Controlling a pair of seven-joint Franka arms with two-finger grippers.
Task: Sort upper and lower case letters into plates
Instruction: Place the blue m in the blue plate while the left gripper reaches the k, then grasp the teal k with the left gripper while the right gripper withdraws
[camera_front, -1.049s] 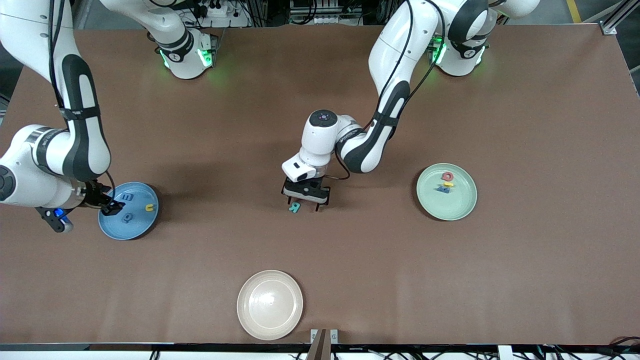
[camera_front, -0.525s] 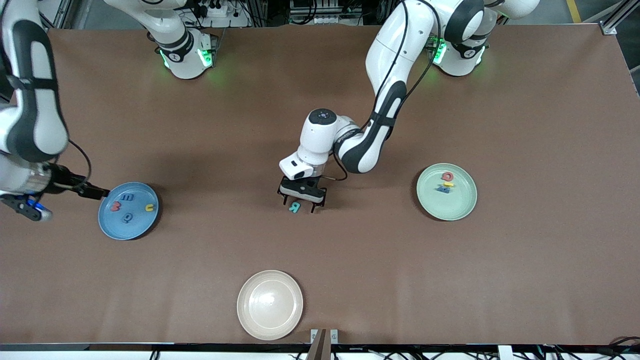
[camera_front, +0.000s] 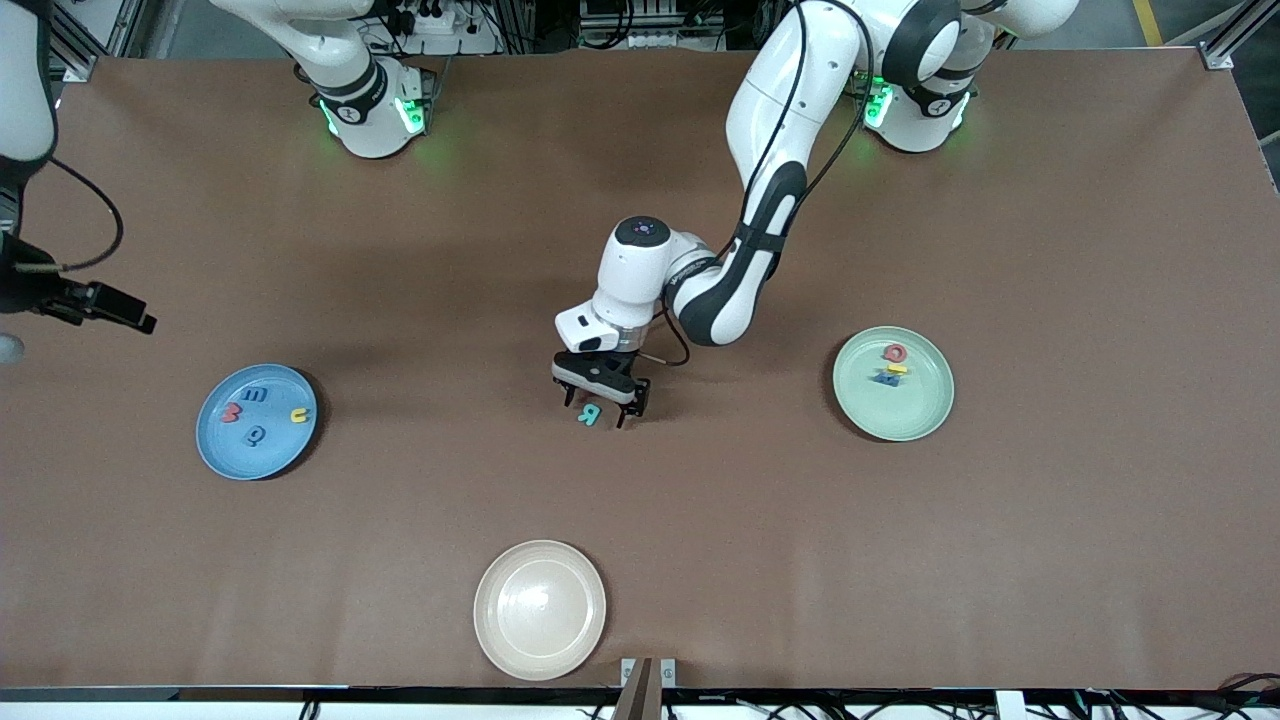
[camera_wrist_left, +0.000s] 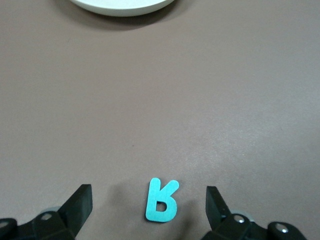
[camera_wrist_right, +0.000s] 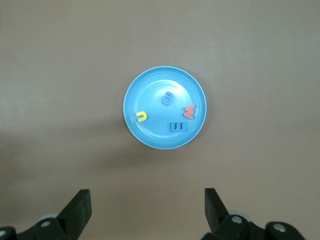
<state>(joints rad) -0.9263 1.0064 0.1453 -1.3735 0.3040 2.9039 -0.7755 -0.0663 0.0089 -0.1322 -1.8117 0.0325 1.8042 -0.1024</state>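
My left gripper (camera_front: 600, 402) straddles the teal letter (camera_front: 590, 414) mid-table, fingers spread, not gripping. My right gripper (camera_front: 135, 318) hangs empty with fingers apart, above the table beside the sky-blue plate (camera_front: 222, 455).

Cut off, stacked, or too small to read

The right gripper (camera_front: 140, 322) sits at the front view's edge, its arm mostly out of frame. The cream plate (camera_wrist_left: 120, 6) is cropped to a sliver in the left wrist view. On the mint green plate (camera_front: 925, 410), the overlapping red, yellow and blue letters (camera_front: 890, 366) cannot be read.
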